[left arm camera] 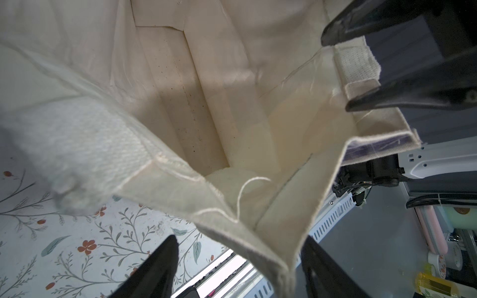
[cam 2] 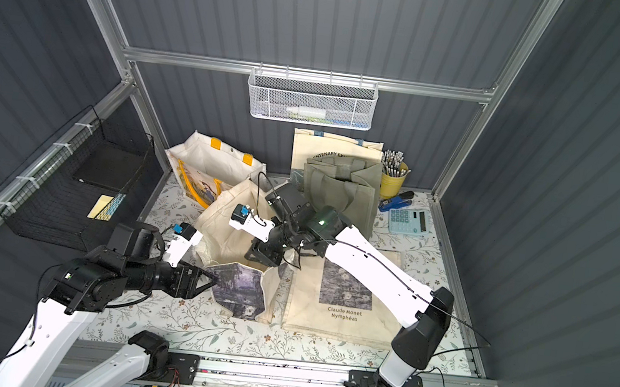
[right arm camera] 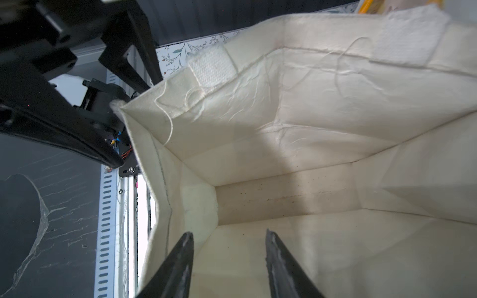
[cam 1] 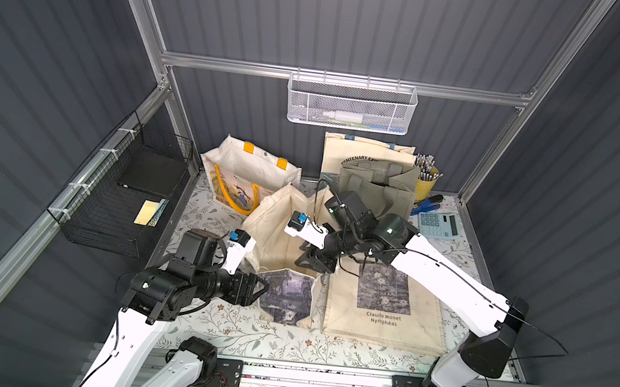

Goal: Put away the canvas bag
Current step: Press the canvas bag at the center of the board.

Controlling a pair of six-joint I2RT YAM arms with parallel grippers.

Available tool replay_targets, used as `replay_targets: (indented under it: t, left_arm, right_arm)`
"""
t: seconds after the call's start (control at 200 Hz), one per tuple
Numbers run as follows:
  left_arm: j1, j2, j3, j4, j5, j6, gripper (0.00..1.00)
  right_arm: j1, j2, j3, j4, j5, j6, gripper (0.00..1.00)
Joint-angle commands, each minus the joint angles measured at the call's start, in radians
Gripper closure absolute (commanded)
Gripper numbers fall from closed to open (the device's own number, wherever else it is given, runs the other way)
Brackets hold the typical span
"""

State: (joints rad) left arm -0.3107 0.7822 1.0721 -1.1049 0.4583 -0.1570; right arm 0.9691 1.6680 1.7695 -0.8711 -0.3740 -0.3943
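Left gripper (left arm camera: 240, 241) is straddling a rim corner of the canvas bag (left arm camera: 206, 90) with jaws apart, right gripper (right arm camera: 229, 232) is hanging unclenched at its mouth, so the unclamped limp cloth is risking slumping away from both.
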Motion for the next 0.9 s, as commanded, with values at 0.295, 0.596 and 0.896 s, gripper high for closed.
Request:
replay_targets:
  t: [0.295, 0.596, 0.896]
  left_arm:
    - [-0.037, 0.032, -0.086, 0.161, 0.063, 0.013, 0.31]
    - [-0.246, 0.077, -0.105, 0.246, -0.042, -0.029, 0.74]
    - [-0.248, 0.021, -0.12, 0.286, -0.119, -0.048, 0.95]
  right_arm:
    - [0.024, -0.139, -0.105, 0.068, -0.124, -0.094, 0.47]
    - [0.062, 0.037, 0.052, -0.109, -0.042, -0.157, 0.51]
    - [0.059, -0.062, -0.064, 0.017, 0.014, -0.124, 0.48]
